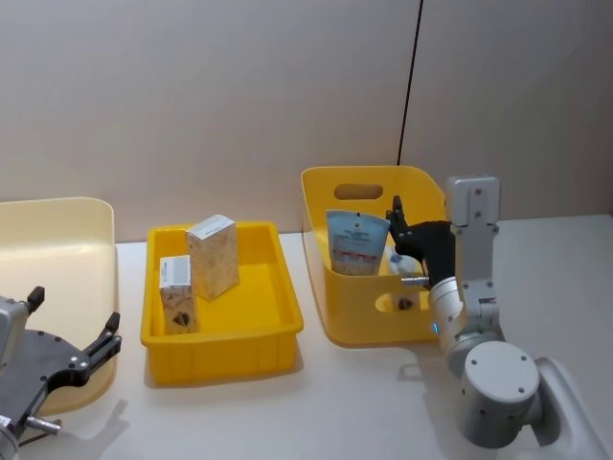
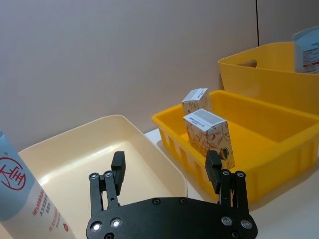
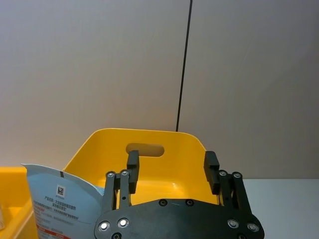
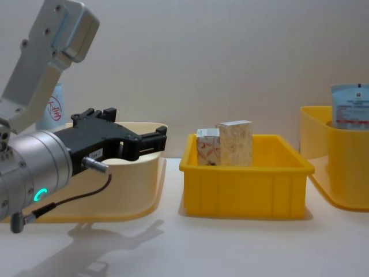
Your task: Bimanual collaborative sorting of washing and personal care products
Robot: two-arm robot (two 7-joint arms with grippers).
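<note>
Two small patterned cartons (image 1: 213,256) (image 1: 177,294) stand in the shallow yellow tray (image 1: 278,287), and also show as cartons (image 2: 211,136) (image 2: 197,100) (image 4: 235,143) (image 4: 208,148). A pale blue tube (image 1: 356,242) (image 3: 60,199) (image 4: 350,108) stands upright in the tall yellow bin (image 1: 359,321). A pale bottle with red characters (image 2: 20,199) (image 4: 54,109) stands in the cream bin (image 1: 57,240). My left gripper (image 1: 75,316) (image 2: 166,169) (image 4: 141,130) hangs open and empty over the cream bin. My right gripper (image 1: 396,222) (image 3: 172,167) is open and empty above the tall bin, beside the tube.
The three containers sit in a row on the white table: cream bin (image 4: 138,190) on the left, yellow tray (image 4: 248,184) in the middle, tall yellow bin (image 4: 340,179) on the right. A wall runs close behind them. Bare table lies in front.
</note>
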